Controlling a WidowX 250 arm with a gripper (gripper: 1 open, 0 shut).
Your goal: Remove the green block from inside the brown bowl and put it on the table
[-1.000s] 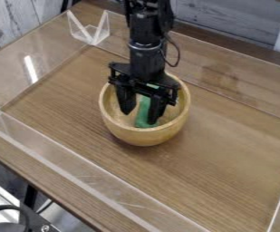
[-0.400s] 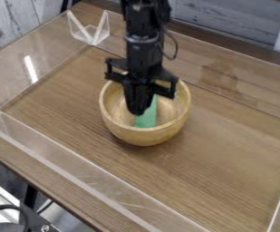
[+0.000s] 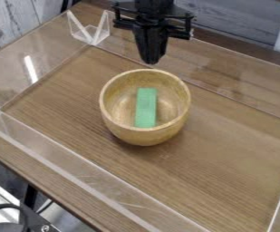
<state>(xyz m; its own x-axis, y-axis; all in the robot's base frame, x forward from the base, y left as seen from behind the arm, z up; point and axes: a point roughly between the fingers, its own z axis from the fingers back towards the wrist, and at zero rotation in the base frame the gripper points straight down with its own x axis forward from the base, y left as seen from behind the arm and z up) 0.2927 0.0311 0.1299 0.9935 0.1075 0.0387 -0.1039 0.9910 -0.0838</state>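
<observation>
Claw (image 3: 153,56) hangs above the far rim of the brown bowl (image 3: 118,120), pointing straight down, fingers drawn together to a narrow tip and holding nothing. No green shows between or below the fingers.

Risk assessment: the green block (image 3: 146,107) has not been taken out, so the removal step is not yet done. A closed claw lowered from this position would strike the block or the bowl's thick wall rather than straddle the bar; the fingers must part first. The block lies flat on a curved floor, which in my judgement leaves little edge to pinch and could let the bar slip or tip out of a shallow grip. An off-centre descent might also nudge the bowl along the counter (image 3: 226,154).

Containers: one wooden bowl, upright, near the middle of the counter inside the clear acrylic walls (image 3: 57,181). Contents: the green block only, lying lengthwise across the bowl's bottom.
</observation>
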